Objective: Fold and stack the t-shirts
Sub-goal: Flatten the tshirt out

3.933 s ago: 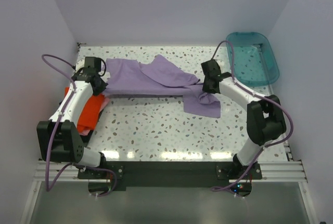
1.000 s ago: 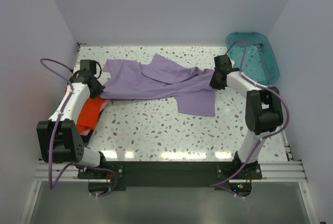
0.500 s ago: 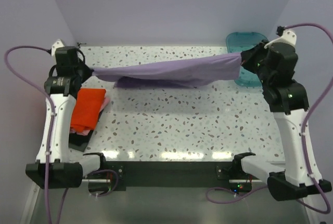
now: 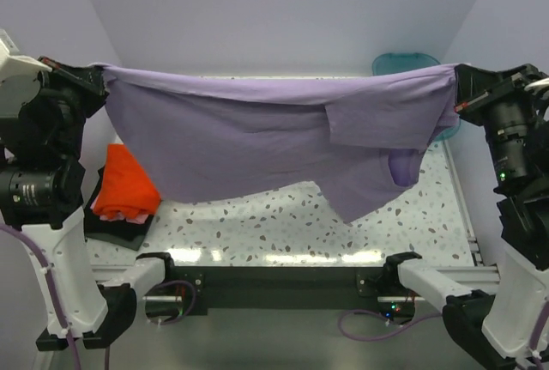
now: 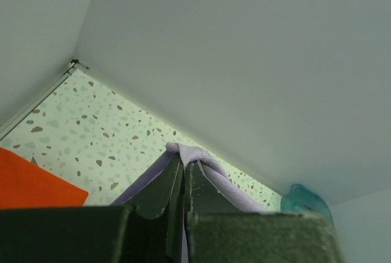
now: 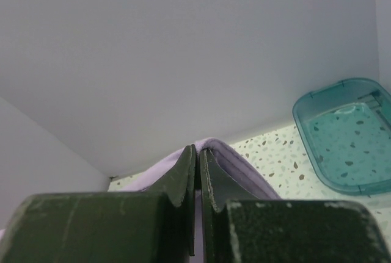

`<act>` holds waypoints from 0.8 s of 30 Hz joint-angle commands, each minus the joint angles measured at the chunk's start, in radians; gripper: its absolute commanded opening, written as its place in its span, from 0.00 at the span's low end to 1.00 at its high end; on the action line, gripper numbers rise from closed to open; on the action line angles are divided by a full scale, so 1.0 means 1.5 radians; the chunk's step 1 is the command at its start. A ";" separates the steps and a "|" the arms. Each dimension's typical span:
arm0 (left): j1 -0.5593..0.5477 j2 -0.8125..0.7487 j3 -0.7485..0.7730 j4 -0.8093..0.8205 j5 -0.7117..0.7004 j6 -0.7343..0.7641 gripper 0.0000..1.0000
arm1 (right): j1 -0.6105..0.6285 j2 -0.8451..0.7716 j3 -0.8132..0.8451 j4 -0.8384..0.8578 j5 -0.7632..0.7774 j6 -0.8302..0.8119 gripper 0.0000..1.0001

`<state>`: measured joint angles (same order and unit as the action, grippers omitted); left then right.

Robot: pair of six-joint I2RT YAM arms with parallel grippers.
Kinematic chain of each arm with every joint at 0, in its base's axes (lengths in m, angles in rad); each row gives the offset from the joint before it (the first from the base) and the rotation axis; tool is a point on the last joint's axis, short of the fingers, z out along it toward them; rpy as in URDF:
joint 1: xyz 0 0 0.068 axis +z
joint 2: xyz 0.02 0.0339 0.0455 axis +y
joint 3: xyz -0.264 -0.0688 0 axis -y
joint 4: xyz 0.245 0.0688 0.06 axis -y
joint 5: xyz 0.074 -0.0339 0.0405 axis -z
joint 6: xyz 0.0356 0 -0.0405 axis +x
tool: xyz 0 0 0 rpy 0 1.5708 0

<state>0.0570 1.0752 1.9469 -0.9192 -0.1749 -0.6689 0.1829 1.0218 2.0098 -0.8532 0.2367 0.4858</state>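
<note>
The lavender-purple t-shirt (image 4: 249,134) hangs spread out high above the table, stretched between both grippers. My left gripper (image 4: 101,74) is shut on its left top corner; the cloth (image 5: 183,151) bulges over the fingertips in the left wrist view. My right gripper (image 4: 456,78) is shut on its right top corner, cloth (image 6: 235,156) wrapped over the fingertips in the right wrist view. A sleeve and a lower flap (image 4: 364,185) droop at the right. The orange-red t-shirt (image 4: 124,183) lies folded on a pink (image 4: 129,212) and a dark one (image 4: 120,228) at the table's left.
The teal plastic tub (image 4: 410,61) stands at the back right corner, mostly hidden behind the hanging shirt; it shows more fully in the right wrist view (image 6: 348,135). The speckled table (image 4: 283,224) has walls at left, back and right.
Both arms have lifted high and moved apart, raising the lavender shirt from a taut low band into a spread hanging sheet. Earlier it lay crumpled on the table.
</note>
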 commanded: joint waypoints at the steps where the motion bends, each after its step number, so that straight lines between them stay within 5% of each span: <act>1: 0.006 0.071 -0.013 -0.003 0.015 0.006 0.00 | -0.003 0.073 0.000 0.047 -0.009 -0.014 0.00; 10: 0.006 0.226 -0.104 0.270 0.071 -0.021 0.00 | -0.004 0.247 -0.080 0.280 -0.077 -0.010 0.00; 19: 0.006 0.526 0.333 0.289 0.148 -0.033 0.00 | -0.010 0.517 0.280 0.296 -0.084 -0.024 0.00; 24: 0.009 0.477 0.225 0.356 0.143 -0.022 0.00 | -0.027 0.521 0.294 0.283 -0.086 -0.012 0.00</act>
<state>0.0582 1.8969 2.3367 -0.5289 0.0238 -0.7132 0.1658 1.8881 2.4035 -0.5182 0.1081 0.4706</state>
